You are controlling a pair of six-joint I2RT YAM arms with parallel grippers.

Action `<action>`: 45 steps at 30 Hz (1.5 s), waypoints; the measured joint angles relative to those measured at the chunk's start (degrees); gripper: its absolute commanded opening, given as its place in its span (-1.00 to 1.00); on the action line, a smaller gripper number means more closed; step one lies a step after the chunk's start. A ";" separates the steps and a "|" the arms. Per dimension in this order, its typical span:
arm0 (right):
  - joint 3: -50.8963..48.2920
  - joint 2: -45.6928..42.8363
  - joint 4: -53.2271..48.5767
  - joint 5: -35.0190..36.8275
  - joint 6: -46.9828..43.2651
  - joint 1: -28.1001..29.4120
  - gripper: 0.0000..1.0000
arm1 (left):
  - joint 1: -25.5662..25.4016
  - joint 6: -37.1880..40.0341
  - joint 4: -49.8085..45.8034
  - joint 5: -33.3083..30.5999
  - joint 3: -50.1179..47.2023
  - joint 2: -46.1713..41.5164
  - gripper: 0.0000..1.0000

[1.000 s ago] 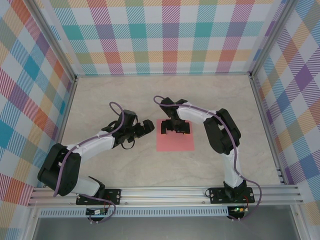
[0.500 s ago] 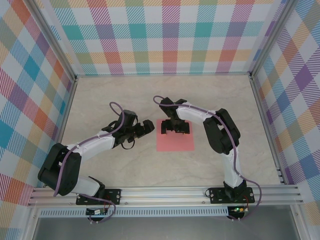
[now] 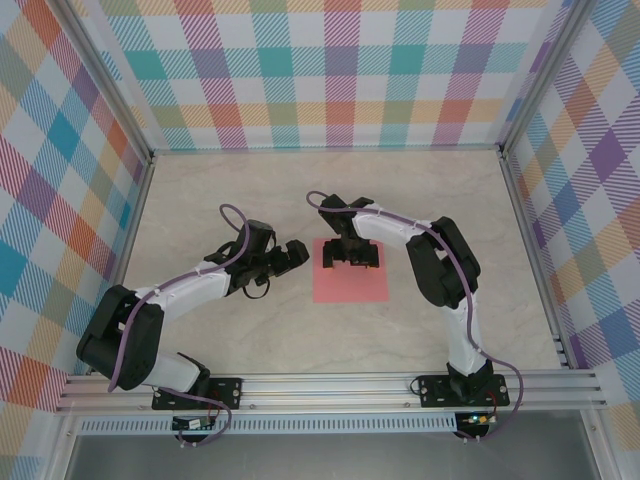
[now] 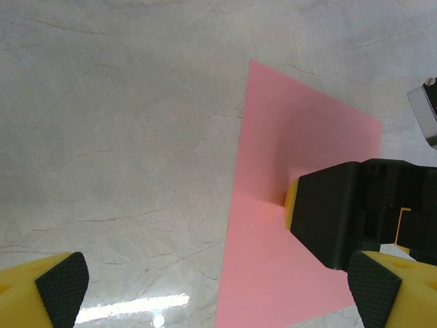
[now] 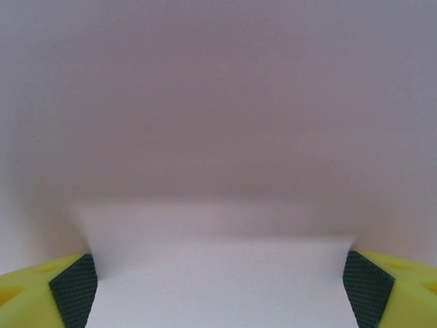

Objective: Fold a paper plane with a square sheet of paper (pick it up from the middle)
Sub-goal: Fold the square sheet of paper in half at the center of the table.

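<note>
Salmon-pink paper (image 3: 350, 286) beneath right fingers (image 5: 74, 292)

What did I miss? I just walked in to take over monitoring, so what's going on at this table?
The right arm's pincer is down over the far part of a flat salmon-pink square sheet of paper. It is open, and one fingertip seems to touch the paper. The left arm's pincer hovers open just off the sheet's left edge. The sheet lies unfolded on the marble-patterned table; no fold has been made yet.
</note>
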 measured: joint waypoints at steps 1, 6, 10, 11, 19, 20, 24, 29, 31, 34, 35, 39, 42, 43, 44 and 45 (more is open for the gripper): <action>0.00 0.00 -0.04 0.02 0.00 0.00 0.85 | 0.00 0.00 0.00 0.00 0.00 0.00 1.00; 0.26 0.17 -0.31 -0.02 0.00 0.00 0.83 | 0.00 0.00 -0.02 -0.02 0.00 0.00 1.00; 0.37 0.20 -0.52 -0.07 0.02 0.00 0.80 | 0.00 0.00 -0.02 -0.02 0.00 0.00 1.00; 0.37 0.20 -0.63 -0.04 0.02 0.00 0.79 | 0.00 0.00 -0.04 -0.02 0.00 0.00 1.00; 1.51 0.79 -1.40 -0.24 -0.20 0.00 0.69 | 0.00 0.00 -0.09 0.00 0.00 0.00 1.00; 1.66 0.85 -1.55 -0.26 -0.17 0.00 0.70 | 0.00 0.00 -0.11 -0.02 0.00 0.00 1.00; 2.54 1.33 -2.43 -0.28 -0.22 0.00 0.76 | 0.00 0.00 -0.13 -0.02 0.00 0.00 1.00; 3.98 1.75 -4.00 0.37 -0.83 -0.07 0.95 | 0.00 0.00 -0.26 0.00 0.00 0.00 1.00; 4.52 1.75 -4.42 0.42 -0.87 -0.13 0.99 | 0.00 0.00 -0.39 0.00 0.00 0.00 1.00; 5.81 1.90 -4.50 0.37 -0.87 -0.22 1.00 | 0.00 0.02 -0.39 -0.02 0.00 0.00 1.00; 6.21 2.05 -4.46 0.33 -0.87 -0.28 1.00 | 0.00 0.02 -0.42 0.00 0.00 0.00 1.00; 6.62 3.63 -4.09 -0.28 -0.81 -0.44 1.00 | 0.00 0.02 -0.44 -0.02 0.00 0.00 1.00; 6.86 4.13 -3.85 -0.48 -0.57 -0.46 1.00 | 0.00 0.02 -0.68 -0.02 0.00 0.00 1.00; 6.78 4.13 -3.85 -0.57 -0.52 -0.46 1.00 | 0.00 0.02 -0.85 -0.02 0.00 0.00 1.00; 6.56 4.07 -3.58 -0.52 -0.42 -0.46 1.00 | 0.00 0.02 -1.14 -0.02 0.00 0.00 1.00; 6.23 3.89 -3.30 -0.50 -0.39 -0.46 0.98 | 0.00 0.02 -1.27 -0.02 0.00 0.00 1.00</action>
